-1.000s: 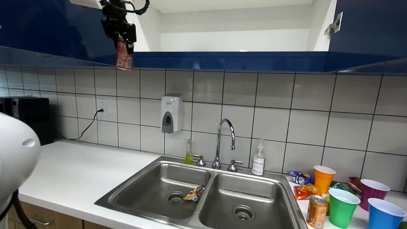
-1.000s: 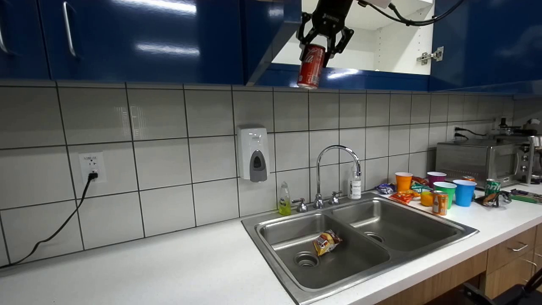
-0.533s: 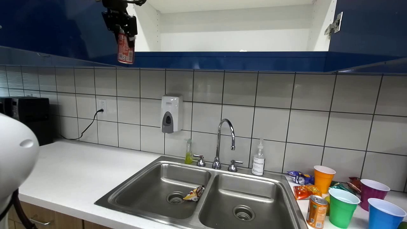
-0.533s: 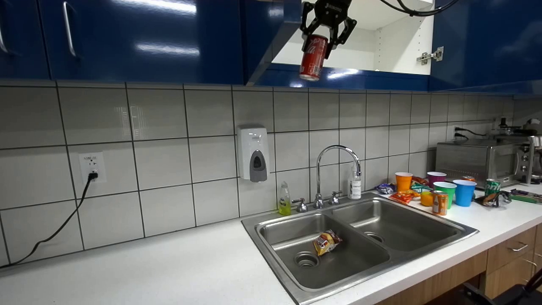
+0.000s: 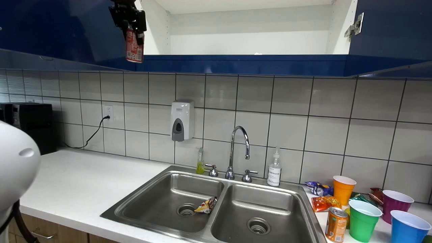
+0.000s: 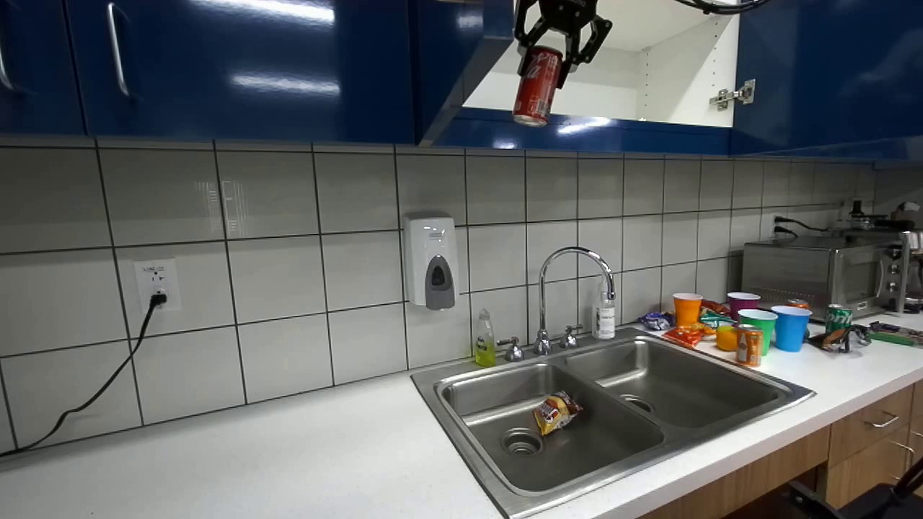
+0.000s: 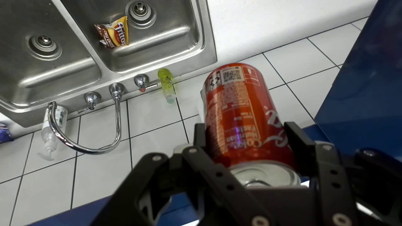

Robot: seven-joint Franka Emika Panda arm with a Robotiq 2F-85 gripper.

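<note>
Coke can [image 6: 537, 88] hangs tilted at upper centre in an exterior view, in front of the open cabinet [image 6: 689, 65]. I have it pinched by the gripper [image 7: 248, 141], 2 jaws on its sides near the top, probably to leave the base free.

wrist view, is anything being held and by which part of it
A red Coke can, gripped between the jaws by its sides, near the top end.

- Red can [image 7: 240, 116], higher than sink [image 7: 80, 34]: "Coke", "Nutrition Facts" (upside dn in wrist view), QR code [image 7: 231, 75].
- Snack bag [image 7: 116, 33], in sink's basin: "Fritos", "Chili Cheese".
- Pump btl [image 5: 274, 170], sink's back edge: txt too small.
</note>
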